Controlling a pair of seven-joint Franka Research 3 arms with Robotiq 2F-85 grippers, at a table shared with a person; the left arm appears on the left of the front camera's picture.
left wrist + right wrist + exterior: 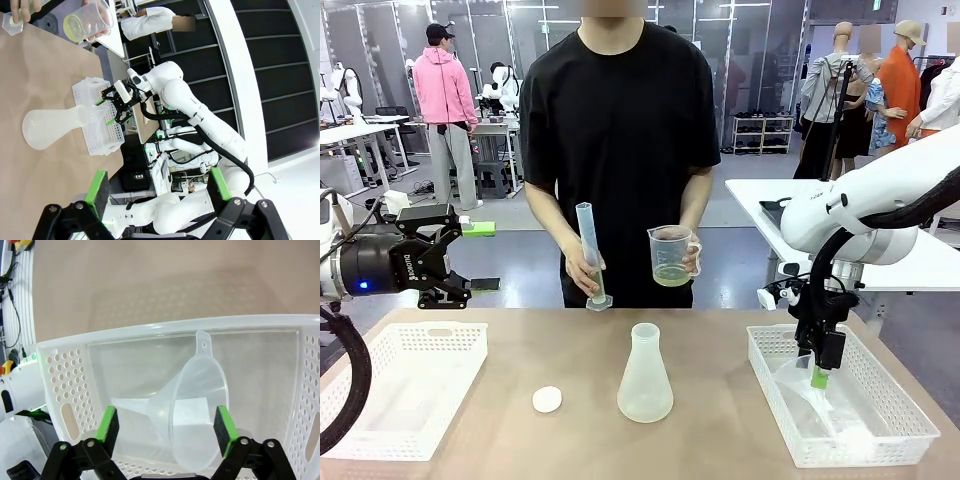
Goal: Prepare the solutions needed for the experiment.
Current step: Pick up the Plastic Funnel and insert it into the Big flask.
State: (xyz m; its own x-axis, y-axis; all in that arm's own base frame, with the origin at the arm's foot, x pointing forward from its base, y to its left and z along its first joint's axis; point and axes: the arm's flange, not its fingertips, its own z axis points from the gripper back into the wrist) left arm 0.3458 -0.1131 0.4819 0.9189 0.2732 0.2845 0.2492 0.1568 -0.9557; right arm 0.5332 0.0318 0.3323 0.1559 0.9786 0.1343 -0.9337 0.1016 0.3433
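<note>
The solutions show as a shallow pale yellow-green layer [671, 275] in a clear beaker [672, 255] held by the person's hand; the other hand tilts a graduated cylinder [588, 250]. In the left wrist view the liquid [74, 27] is at the top left. A frosted conical flask [645, 375] stands mid-table, with a round white cap [547, 399] to its left. My right gripper [819, 377] is down in the right basket [880, 440], open, its pads on either side of a clear funnel [197, 405] lying on its side. My left gripper [460, 257] hangs open and empty above the table's left side.
A white perforated basket [405, 340] sits at the front left under my left gripper. The left wrist view shows the flask [52, 125], the right basket [95, 85] and the right gripper [116, 104] beyond it. The person stands at the far edge, behind the flask.
</note>
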